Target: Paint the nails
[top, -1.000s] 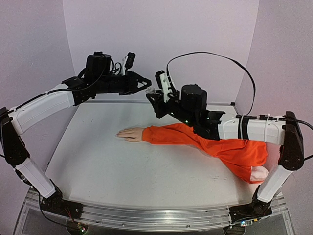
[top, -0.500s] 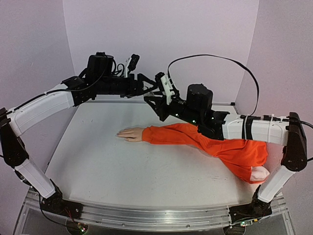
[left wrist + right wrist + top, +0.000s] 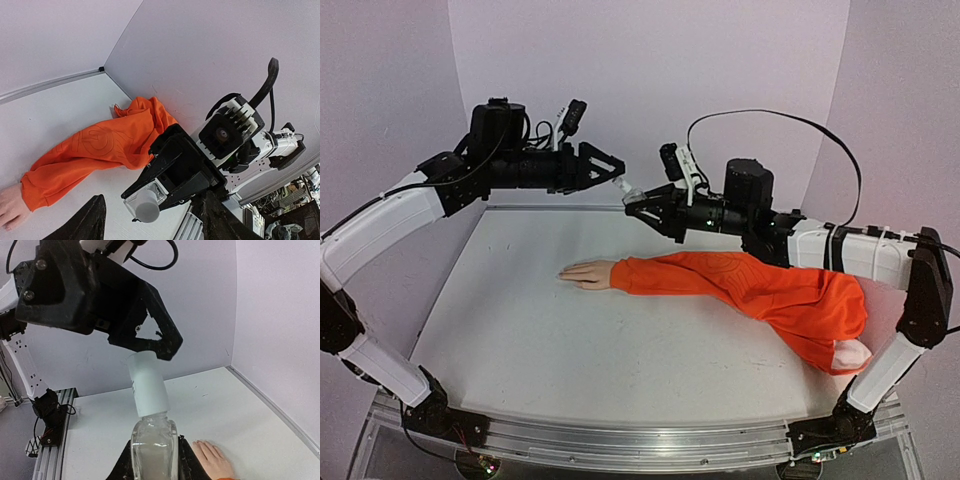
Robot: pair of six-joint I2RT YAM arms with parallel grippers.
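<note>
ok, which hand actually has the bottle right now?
The right hand, shut on the small clear bottle. The left hand is open, its jaws spread either side of the white cap, not gripping.

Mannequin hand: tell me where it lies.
In the top view the mannequin hand lies left of centre on the table, sticking out of the orange sleeve.

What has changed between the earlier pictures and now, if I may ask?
The left tool opened at the white cap while its arm drew back leftward. The right arm swung its wrist rightward, uncovering more orange sleeve. Unchanged: the right tool shut on the clear bottle; the mannequin hand lies where it was.
</note>
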